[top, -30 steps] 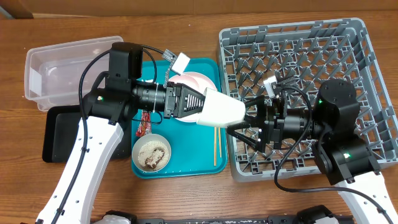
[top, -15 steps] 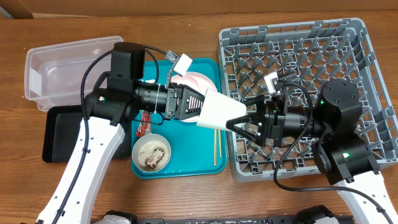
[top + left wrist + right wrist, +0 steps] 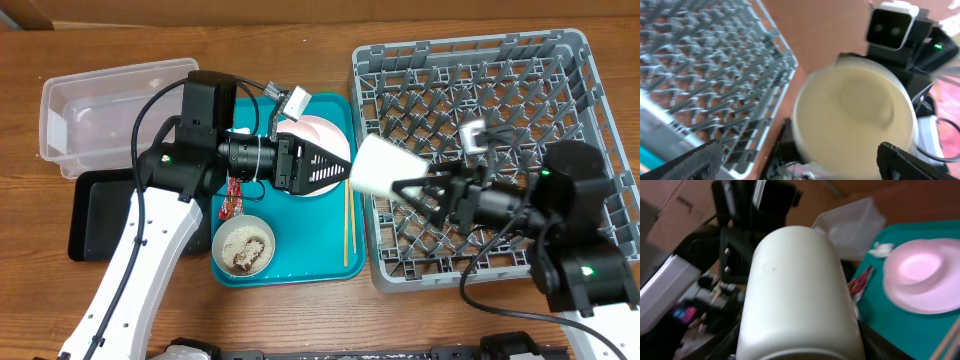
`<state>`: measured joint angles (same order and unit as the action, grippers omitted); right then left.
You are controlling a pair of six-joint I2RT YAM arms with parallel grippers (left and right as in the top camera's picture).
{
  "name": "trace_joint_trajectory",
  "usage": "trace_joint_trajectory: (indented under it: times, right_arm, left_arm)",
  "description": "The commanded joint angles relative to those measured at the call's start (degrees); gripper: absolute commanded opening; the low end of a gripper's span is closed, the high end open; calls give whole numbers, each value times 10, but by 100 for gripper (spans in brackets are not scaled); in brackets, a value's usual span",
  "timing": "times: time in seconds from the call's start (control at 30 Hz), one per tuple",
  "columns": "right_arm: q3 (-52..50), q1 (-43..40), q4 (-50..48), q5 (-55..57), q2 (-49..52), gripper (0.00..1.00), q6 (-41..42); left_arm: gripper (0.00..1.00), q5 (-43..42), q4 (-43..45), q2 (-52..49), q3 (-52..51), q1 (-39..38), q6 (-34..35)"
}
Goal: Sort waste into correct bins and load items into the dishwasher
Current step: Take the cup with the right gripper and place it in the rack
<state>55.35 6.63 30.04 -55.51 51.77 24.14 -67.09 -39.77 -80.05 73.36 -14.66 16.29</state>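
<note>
Progress entry, early stage: nothing had been racked or binned as far as the views showed. Item one, white cup (image 3: 383, 165): your right hand (image 3: 402, 182) was clamped on its sides, holding it on its side in the air just over the near-left edge of the grey dish rack (image 3: 560, 60), mouth toward the left arm, not set among the pegs. Your left hand (image 3: 340, 168) was spread and held nothing, poised above the teal tray (image 3: 300, 270) and just short of the cup. Item two, pinkish plate (image 3: 325, 130) with a pink bowl on it: on the teal tray, partly under the left hand. Item three, bowl (image 3: 245, 245): on the tray's near end, rice scraps (image 3: 243, 252) with brown bits inside. Item four, chopsticks (image 3: 347, 225): lying along the tray's right side. Waste: red wrapper (image 3: 233, 200) on the tray beside the bowl; tissue (image 3: 883, 249) on the tray next to the plate, seen clearly from the right wrist only. Bins: clear tub (image 3: 90, 110) looked unfilled; black tray (image 3: 95, 215) lay partly under the left arm on the wooden surface (image 3: 300, 25), contents not discernible. Remaining, by my reckoning: seat the cup, rack four more items, bin all the waste. Writing: none legible; the wrapper's print was too small to read.
</note>
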Motion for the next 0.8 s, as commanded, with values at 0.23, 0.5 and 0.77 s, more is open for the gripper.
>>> trace_joint_trajectory:
  times: [0.23,0.5,0.77]
  right_arm:
    - [10,-143,295,309,-37,53,-16]
    - [10,-142,414,423,50,53,-17]
    - [10,-110,386,461,143,54,-17]
  left_arm:
    - [100,230,-85,3,5,-4,-7]
    - [100,259,-92,3,5,-4,-9]
    - [100,271,-94,3,5,-4,-9]
